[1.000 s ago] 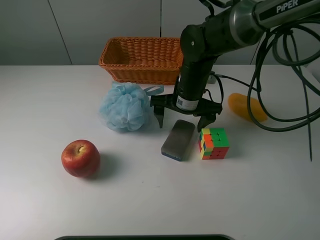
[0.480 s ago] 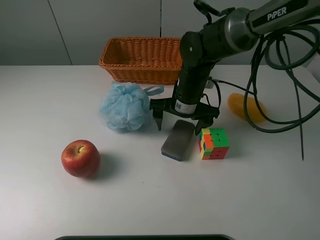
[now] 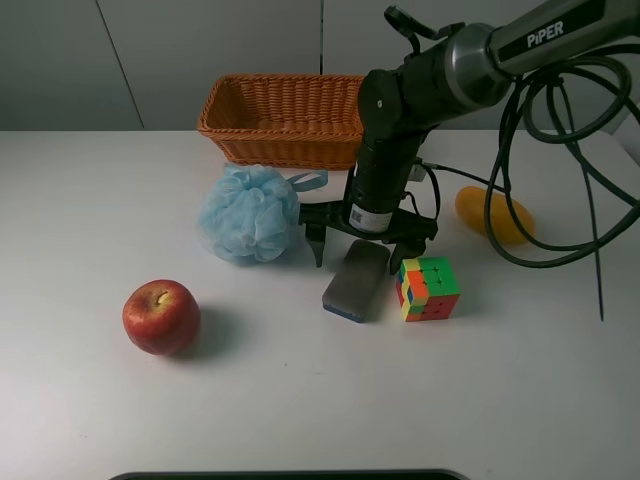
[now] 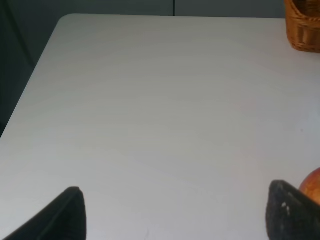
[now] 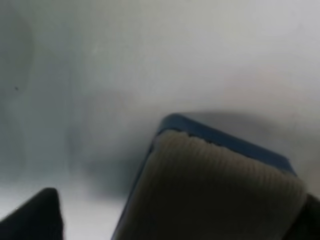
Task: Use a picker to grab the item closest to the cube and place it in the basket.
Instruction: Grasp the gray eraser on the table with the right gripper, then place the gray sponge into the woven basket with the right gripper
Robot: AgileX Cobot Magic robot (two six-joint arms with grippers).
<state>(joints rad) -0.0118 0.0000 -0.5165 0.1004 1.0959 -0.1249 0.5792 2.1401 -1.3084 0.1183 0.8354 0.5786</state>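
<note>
The grey-topped, blue-based item (image 3: 356, 282) lies on the white table, just left of the multicoloured cube (image 3: 427, 287). My right gripper (image 3: 363, 250), on the black PiPER arm, is open and low over the item's far end, with one finger on each side. In the right wrist view the item (image 5: 215, 185) fills the space between the open fingers (image 5: 35, 217). The wicker basket (image 3: 283, 120) stands at the back, behind the arm. My left gripper (image 4: 180, 215) is open and empty over bare table, and it does not show in the exterior view.
A fluffy light-blue pouf (image 3: 250, 213) sits left of the right gripper, close to its left finger. A red apple (image 3: 161, 316) lies at the front left and also shows in the left wrist view (image 4: 312, 185). An orange-yellow fruit (image 3: 493, 214) lies right of the arm, under hanging cables.
My right gripper has come down a little over the item's far end, still open. The item, cube and other things have not moved.
</note>
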